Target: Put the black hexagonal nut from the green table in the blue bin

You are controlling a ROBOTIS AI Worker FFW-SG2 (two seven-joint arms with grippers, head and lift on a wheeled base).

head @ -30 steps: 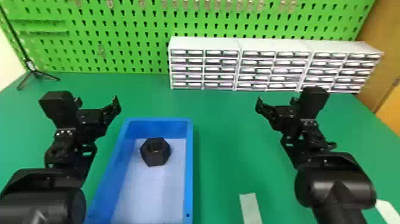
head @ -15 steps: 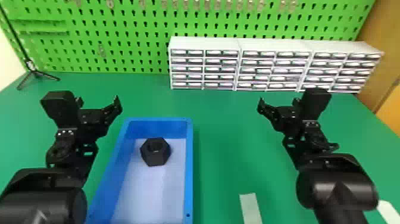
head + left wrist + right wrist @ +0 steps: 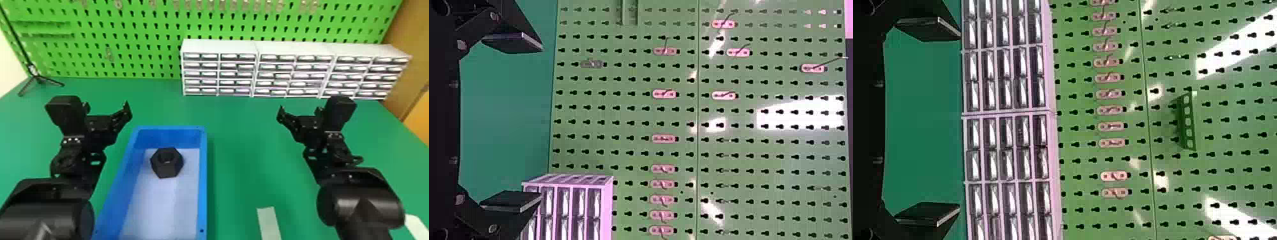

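Note:
In the head view the black hexagonal nut (image 3: pixel 167 162) lies inside the blue bin (image 3: pixel 203 178), toward its far end, on the pale floor. My left gripper (image 3: pixel 107 107) stands above the green table (image 3: pixel 239 153), left of the bin's far corner. To the right of the bin, well apart from it, is my right gripper (image 3: pixel 298 110). The left wrist view has the left gripper (image 3: pixel 514 121) with its two fingers wide apart and nothing between them. Likewise the right gripper (image 3: pixel 930 121) in the right wrist view is spread open and holds nothing.
White drawer cabinets (image 3: pixel 220 48) line the table's back edge, before a green pegboard (image 3: pixel 127 38). A small black tripod (image 3: pixel 39 78) stands at the back left. Pale strips (image 3: pixel 268 223) lie near the front, right of the bin.
Both arms have shifted very slightly to the right in the head view. The nut and the bin have kept their places.

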